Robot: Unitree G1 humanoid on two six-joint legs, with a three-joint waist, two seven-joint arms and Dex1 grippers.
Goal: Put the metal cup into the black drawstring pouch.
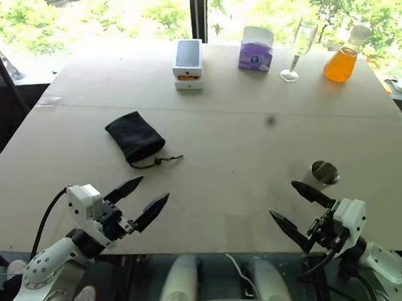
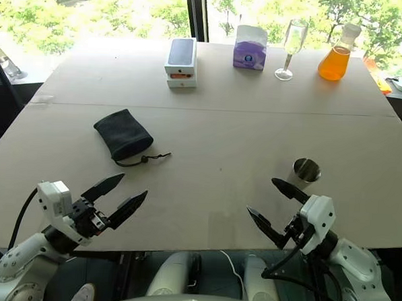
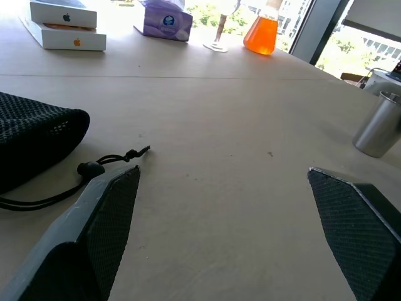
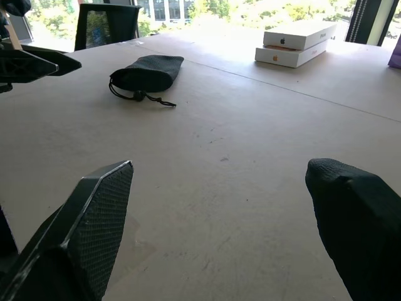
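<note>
The metal cup (image 1: 322, 174) is found upright on the pale bench (image 1: 228, 145), on the robot's right side near the front edge, touched by nothing. The right pincer (image 1: 292, 203) is held just in front of it, fingers spread wide, nothing pinched; the upper fingertip lies close beside the cup's base but apart from it. The black drawstring pouch (image 1: 134, 137) is seen lying flat well to the left of the cup, its cord and toggle (image 1: 157, 161) trailed off to the right. The left pincer (image 1: 149, 193) is held short of the pouch, fingers likewise spread and empty. Along the far edge are noted two stacked white boxes (image 1: 188, 64), a purple tissue pack (image 1: 256, 49), a clear stemmed glass (image 1: 299, 50) and a flask of orange liquid (image 1: 343, 58)
</note>
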